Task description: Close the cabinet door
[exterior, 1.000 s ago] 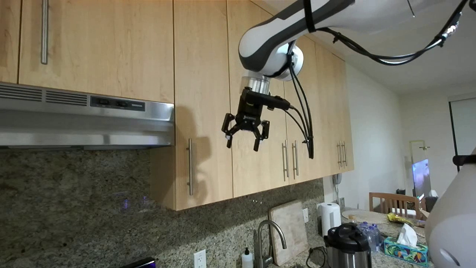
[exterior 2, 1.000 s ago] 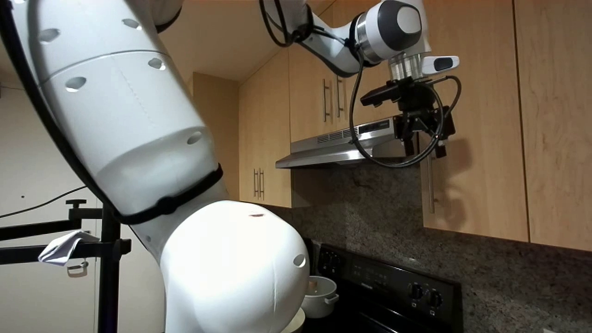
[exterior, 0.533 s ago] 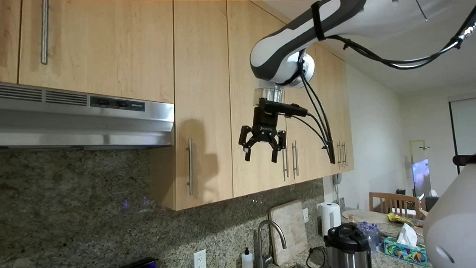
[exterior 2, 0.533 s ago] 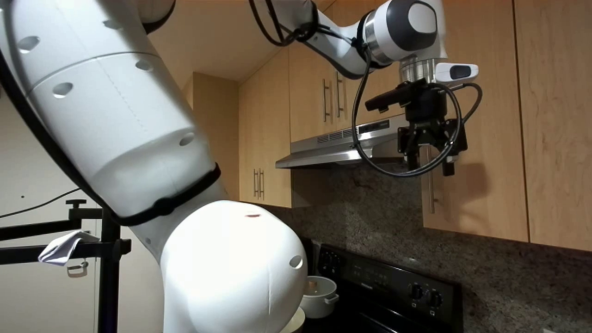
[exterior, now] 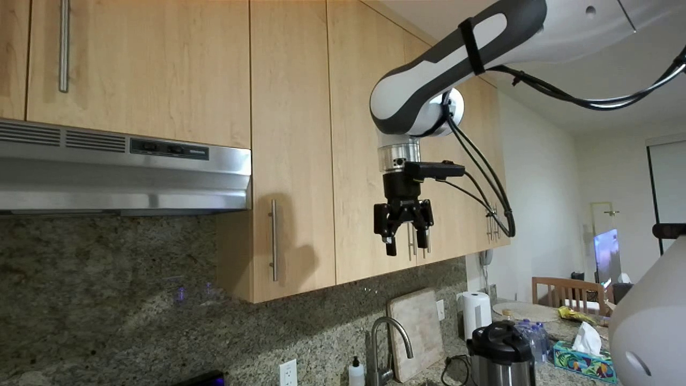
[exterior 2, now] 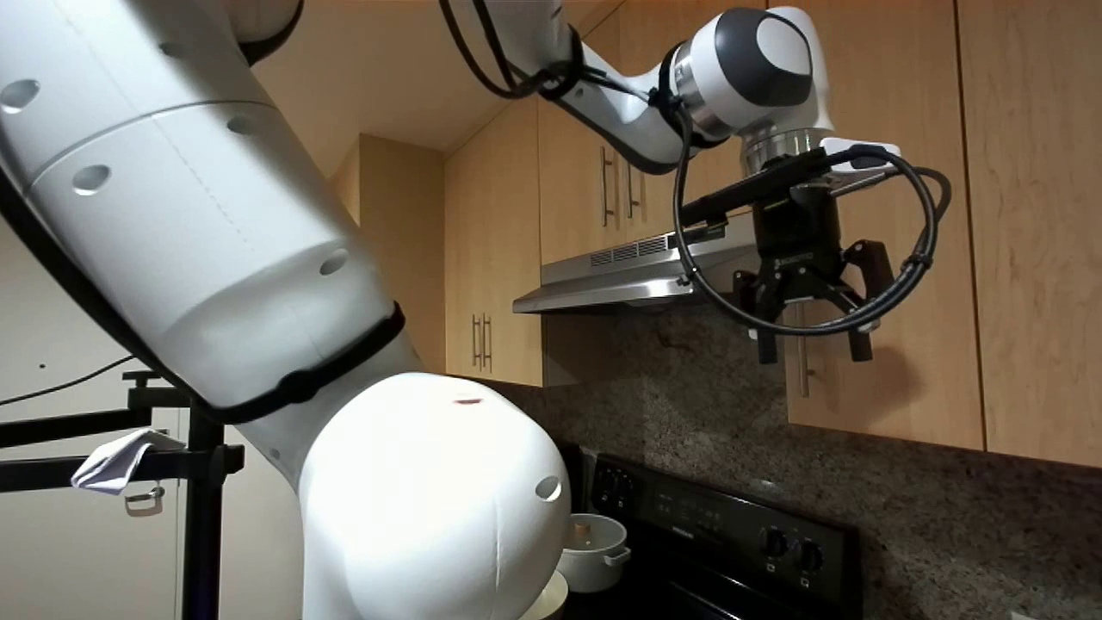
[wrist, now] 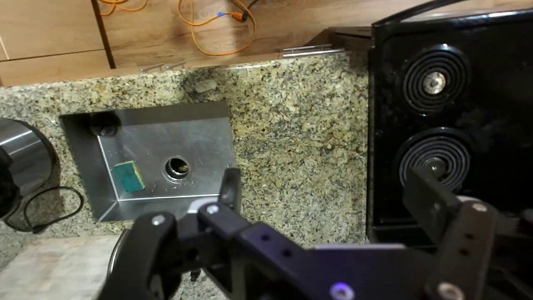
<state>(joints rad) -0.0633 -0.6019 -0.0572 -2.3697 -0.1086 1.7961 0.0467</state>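
Note:
The cabinet door (exterior: pixel 292 134) is a tall, narrow light-wood panel with one vertical bar handle (exterior: pixel 274 241) near its lower edge. It looks flush with the panel beside it. The door (exterior 2: pixel 913 344) also shows in an exterior view, partly hidden behind the arm and gripper. My gripper (exterior: pixel 407 244) hangs fingers-down in front of the upper cabinets, apart from the door, with its shadow on the door. The gripper (exterior 2: pixel 814 346) covers part of the handle there. In the wrist view the gripper (wrist: pixel 322 179) is wide open with nothing between its fingers. The door is out of the wrist view.
A range hood (exterior: pixel 123 177) adjoins the door's cabinet. Paired-handle cabinet doors (exterior: pixel 370 161) continue beyond it. Below are a sink (wrist: pixel 200 141), a stove (wrist: pixel 491 125), a faucet (exterior: pixel 394 327), a cutting board (exterior: pixel 418 332) and a pressure cooker (exterior: pixel 501 348).
My gripper has moved down and away from the door and the wrist has turned. Its shadow has slid lower on the door. The cabinet door has not visibly moved.

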